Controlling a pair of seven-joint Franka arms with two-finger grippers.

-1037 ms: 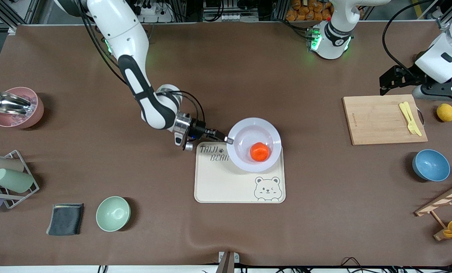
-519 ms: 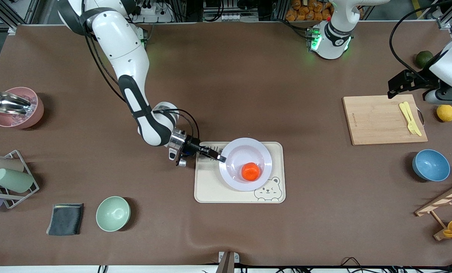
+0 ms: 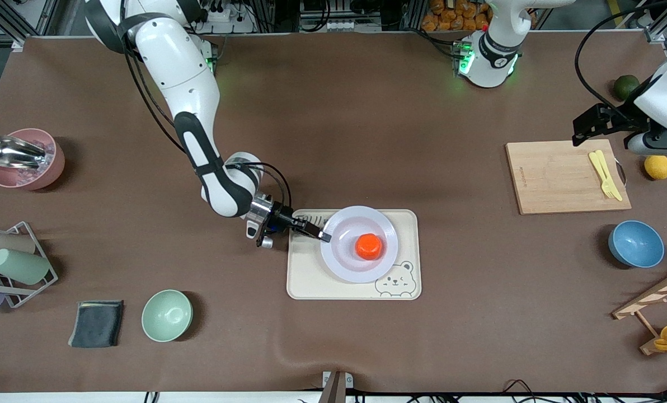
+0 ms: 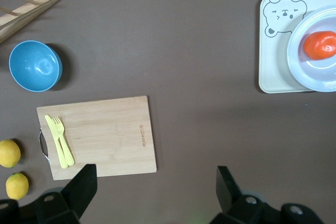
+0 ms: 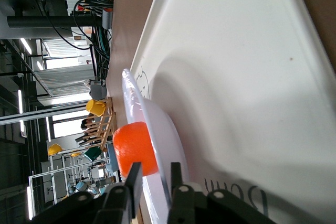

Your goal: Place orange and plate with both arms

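Two arms share this job, but only the right one is busy: its gripper [image 3: 318, 232] sits at the plate's [image 3: 339, 263] rim on the side toward the right arm's end of the table, one finger [image 5: 133, 181] above the rim and the other below it. The gap looks slightly wider than the rim, so I judge the fingers are just loosening, though I cannot tell whether they still touch it. The plate lies flat on the cream bear tray [image 3: 305, 280], across the middle of the tray and covering the tray edge farthest from the front camera; the printed bear at the tray's near corner peeks out beside it. The orange [image 3: 369, 246] rests in the plate's middle. The left gripper [image 4: 155, 192] waits with fingers spread wide and empty, above the table near the wooden board [image 3: 563, 179] at the left arm's end. The placing step looks all but done. Next, the right gripper should open fully and draw back level from the rim, without lifting it, so the plate does not tip and roll the orange.
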